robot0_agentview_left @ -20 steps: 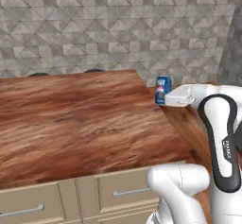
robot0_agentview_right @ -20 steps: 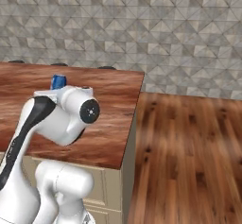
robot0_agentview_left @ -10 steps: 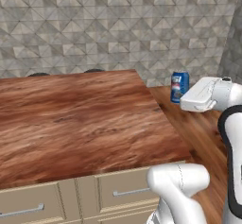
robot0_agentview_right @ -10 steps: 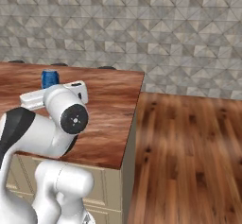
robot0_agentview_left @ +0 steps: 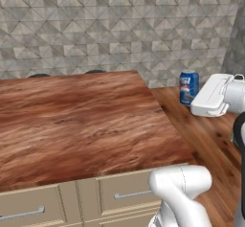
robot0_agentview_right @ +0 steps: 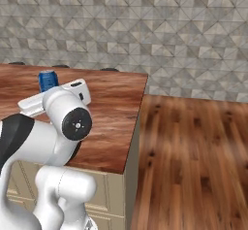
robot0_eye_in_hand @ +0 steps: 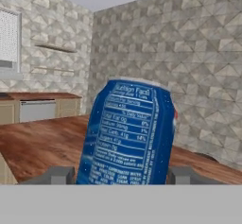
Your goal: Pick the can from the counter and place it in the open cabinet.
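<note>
The gripper (robot0_eye_in_hand: 122,175) is clamping the can (robot0_eye_in_hand: 127,132) between its fingertips (robot0_eye_in_hand: 59,175), carrying it upright. A cabinet is showing; the can (robot0_agentview_left: 189,87) is sitting at the hand's ten o'clock in the left base view.

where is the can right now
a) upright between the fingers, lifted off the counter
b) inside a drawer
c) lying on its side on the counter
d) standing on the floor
a: the hand view shows the can upright between the fingers, and in the left base view it hangs past the counter edge.
</note>
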Motion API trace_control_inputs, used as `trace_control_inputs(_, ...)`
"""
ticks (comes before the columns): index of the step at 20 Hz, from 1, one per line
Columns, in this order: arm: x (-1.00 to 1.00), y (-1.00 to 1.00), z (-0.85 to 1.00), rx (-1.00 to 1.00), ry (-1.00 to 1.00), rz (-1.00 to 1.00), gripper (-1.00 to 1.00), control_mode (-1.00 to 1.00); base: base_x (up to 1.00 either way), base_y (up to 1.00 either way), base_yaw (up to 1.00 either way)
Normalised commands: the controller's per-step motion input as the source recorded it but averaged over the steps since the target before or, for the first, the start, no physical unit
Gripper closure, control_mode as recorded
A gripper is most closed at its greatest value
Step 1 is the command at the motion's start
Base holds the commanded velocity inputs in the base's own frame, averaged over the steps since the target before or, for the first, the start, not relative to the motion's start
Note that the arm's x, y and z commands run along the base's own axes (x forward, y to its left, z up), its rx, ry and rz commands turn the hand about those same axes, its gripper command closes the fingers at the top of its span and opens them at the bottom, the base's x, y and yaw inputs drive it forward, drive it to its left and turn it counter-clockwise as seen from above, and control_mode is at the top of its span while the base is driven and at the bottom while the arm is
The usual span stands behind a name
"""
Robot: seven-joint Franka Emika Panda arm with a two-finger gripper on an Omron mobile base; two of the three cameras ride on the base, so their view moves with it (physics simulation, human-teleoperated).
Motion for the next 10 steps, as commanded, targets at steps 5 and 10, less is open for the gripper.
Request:
trace_control_inputs(5,0.00,0.00,0.00,0.00,0.00,0.00,1.00,-1.00,0.00,0.00,0.00)
trace_control_inputs(10,0.00,0.02,-0.01,0.00,0.00,-0.06,1.00,-1.00,0.00,0.00,0.00)
